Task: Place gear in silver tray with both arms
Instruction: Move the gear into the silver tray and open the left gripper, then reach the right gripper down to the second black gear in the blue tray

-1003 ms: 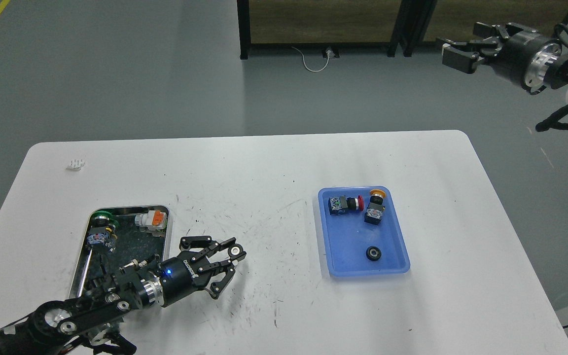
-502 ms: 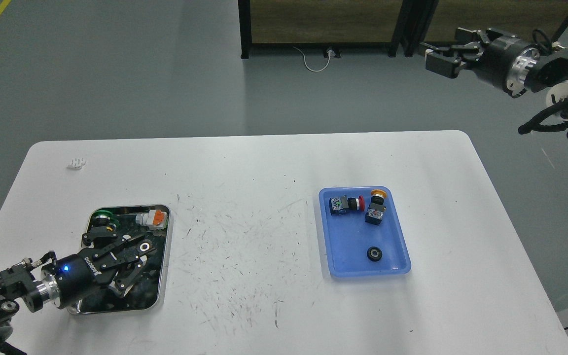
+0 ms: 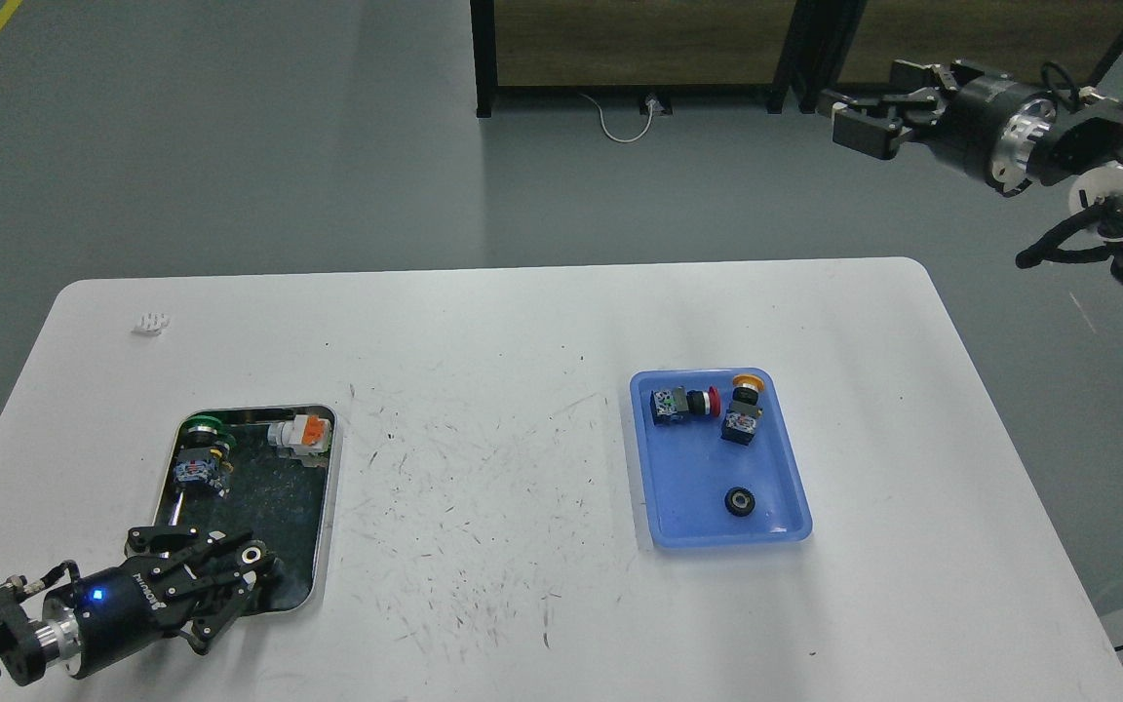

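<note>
- My left gripper hangs over the near end of the silver tray, a shiny rectangular metal tray with rounded corners and a dark base; the fingers hold a small black round gear between their tips.
- White lettering runs along that gripper's body beside a blue light, too small for me to read.
- My right gripper is raised beyond the table's far right corner; its jaws stand open with nothing between them.
- In the silver tray lie a green-capped button switch and a white-and-orange part.
- Another small black round gear sits in the blue plastic tray, well apart from the silver one, near a red-capped switch and a yellow-capped switch.
- My judgement: the gear's transfer is not yet done; only setting down the held gear remains.
</note>
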